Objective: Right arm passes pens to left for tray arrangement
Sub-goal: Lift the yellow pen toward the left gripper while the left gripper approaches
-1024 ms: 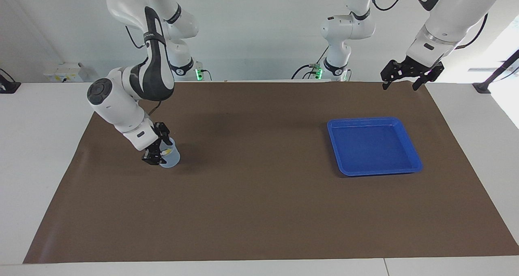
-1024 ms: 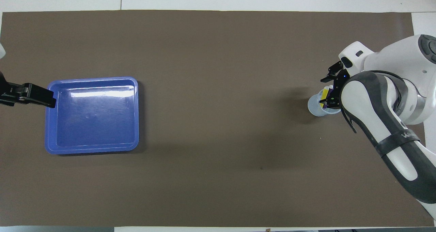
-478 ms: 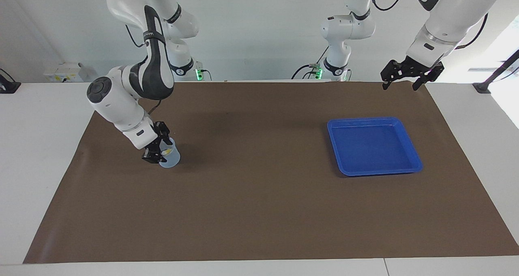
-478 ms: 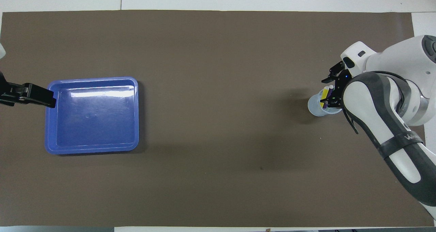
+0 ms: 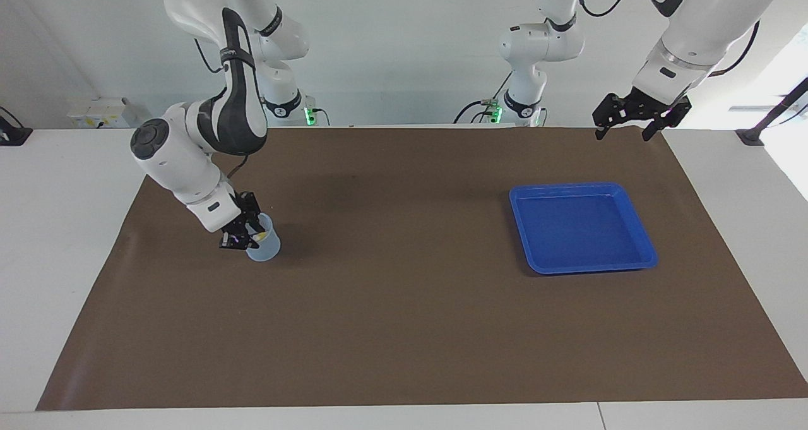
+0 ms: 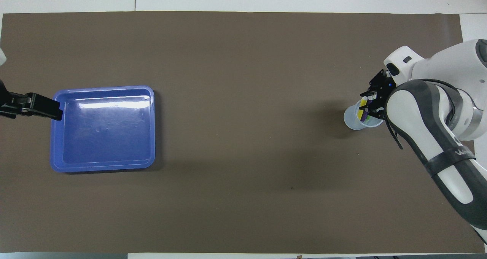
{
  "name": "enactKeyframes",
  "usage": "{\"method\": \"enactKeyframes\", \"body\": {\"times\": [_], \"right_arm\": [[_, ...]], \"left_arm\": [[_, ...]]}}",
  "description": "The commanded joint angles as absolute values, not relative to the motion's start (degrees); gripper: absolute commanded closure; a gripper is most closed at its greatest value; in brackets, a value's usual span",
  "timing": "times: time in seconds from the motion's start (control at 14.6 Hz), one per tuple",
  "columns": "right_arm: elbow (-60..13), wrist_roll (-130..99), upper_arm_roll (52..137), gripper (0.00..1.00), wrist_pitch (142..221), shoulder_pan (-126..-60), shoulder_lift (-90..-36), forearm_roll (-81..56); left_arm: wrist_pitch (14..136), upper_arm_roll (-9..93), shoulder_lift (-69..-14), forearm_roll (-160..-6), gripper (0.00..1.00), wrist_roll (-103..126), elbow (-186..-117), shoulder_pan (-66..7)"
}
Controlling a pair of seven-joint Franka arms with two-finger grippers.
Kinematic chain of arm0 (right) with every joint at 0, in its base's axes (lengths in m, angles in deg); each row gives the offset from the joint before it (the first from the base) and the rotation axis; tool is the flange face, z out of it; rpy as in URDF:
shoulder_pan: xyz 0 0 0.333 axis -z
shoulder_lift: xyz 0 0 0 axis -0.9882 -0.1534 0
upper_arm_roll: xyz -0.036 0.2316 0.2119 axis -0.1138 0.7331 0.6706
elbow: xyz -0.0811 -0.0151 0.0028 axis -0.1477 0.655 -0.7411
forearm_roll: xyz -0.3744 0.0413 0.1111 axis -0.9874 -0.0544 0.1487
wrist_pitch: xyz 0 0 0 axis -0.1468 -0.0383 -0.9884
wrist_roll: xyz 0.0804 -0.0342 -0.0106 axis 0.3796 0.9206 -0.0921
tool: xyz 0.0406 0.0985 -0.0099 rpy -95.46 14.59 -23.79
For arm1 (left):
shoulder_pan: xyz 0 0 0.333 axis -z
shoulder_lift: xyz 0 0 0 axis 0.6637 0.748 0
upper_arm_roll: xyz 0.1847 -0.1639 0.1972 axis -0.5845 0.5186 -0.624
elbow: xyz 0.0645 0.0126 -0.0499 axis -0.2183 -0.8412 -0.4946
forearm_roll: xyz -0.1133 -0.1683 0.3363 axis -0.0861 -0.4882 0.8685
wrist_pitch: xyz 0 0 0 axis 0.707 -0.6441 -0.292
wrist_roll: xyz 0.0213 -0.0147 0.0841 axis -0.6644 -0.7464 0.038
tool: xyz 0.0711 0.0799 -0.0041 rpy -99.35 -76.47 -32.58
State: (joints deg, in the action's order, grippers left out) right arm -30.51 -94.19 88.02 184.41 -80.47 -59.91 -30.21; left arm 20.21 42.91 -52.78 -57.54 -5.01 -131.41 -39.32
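Brown mat (image 5: 404,316) bears one tray (image 5: 641,234), one cup (image 5: 265,248) holding pens (image 6: 364,110).

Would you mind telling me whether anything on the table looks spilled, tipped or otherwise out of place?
Nothing stands out. The cup stands upright with the pens inside, and the blue tray lies flat and empty on the brown mat.

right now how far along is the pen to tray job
Nothing is done yet: the blue tray holds no pens. In hand: the right gripper is down at the pale cup, where the pens stand; whether it grips one is unclear. The left gripper waits open near the tray. Left: every handover and placement.
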Motion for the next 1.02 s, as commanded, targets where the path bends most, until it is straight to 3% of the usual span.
{"method": "enactKeyframes", "body": {"times": [0.0,0.41,0.55,0.61,0.96], "right_arm": [[-31.6,-95.0,88.4,0.74,184.4,-79.6,-58.9,-28.7],[-31.7,-94.9,88.4,0.74,184.3,-79.6,-58.9,-28.7],[-31.5,-94.8,88.5,0.96,184.1,-79.5,-58.8,-28.6],[-30.8,-93.3,88.5,1.0,183.2,-79.6,-58.3,-28.6],[-23.2,-81.7,88.4,1.0,171.2,-79.4,-54.9,-28.6]], "left_arm": [[20.0,42.6,-53.6,-58.1,0.0,-4.8,-131.8,-38.9],[20.0,42.7,-53.6,-58.1,0.0,-4.8,-131.9,-38.9],[19.9,42.7,-53.6,-58.1,0.0,-4.8,-131.9,-38.9],[20.0,42.6,-53.6,-58.1,0.0,-4.8,-131.9,-38.9],[19.2,42.6,-53.9,-58.1,0.0,-4.2,-131.9,-39.4]]}}
